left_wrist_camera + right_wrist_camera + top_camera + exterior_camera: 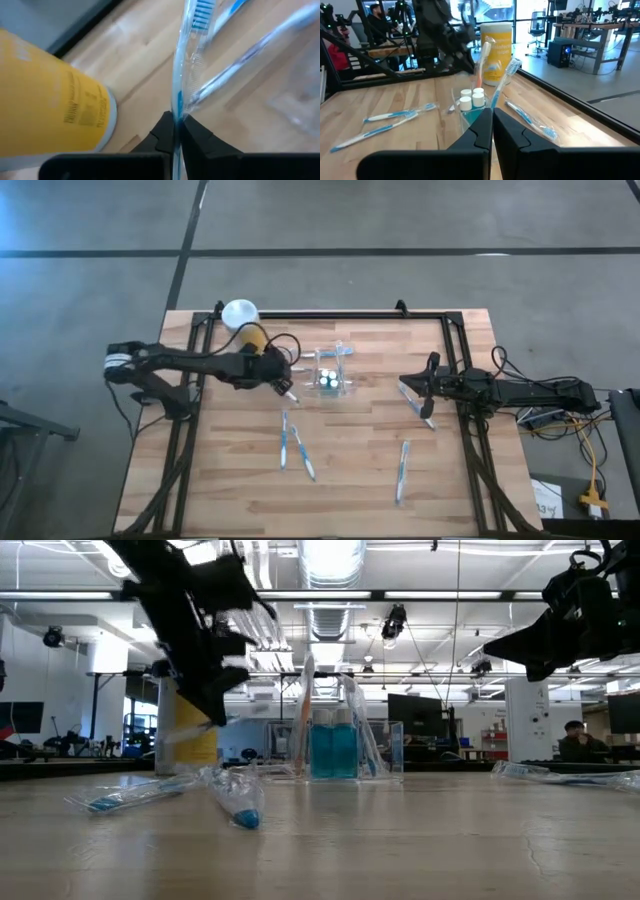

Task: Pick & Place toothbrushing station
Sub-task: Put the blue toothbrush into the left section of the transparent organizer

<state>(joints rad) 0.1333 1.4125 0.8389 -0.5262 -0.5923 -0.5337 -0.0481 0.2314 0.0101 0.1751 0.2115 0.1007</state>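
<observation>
The clear toothbrushing station [330, 375] stands mid-table on its base, with toothbrushes upright in it [472, 107]. My left gripper [284, 386] hovers just left of it, shut on a wrapped blue toothbrush [180, 75]. In the low view that arm [190, 630] hangs above the table at the left. My right gripper [414, 384] waits shut at the table's right, its fingers [492, 127] pointing level toward the station. My left gripper pinches the wrapped toothbrush between its two fingers at the handle part [176, 116], through the clear wrapper. The fingers come slanting down from the table's left. The brush sticks out ahead of them, its bristle head [201, 11] farthest away.
A yellow canister [252, 337] with a white lid stands behind my left gripper near the far edge. Wrapped toothbrushes lie flat on the wood: two near the middle front [295, 445], one front right [402, 470], one by my right gripper [416, 402]. A black frame [330, 314] borders the table.
</observation>
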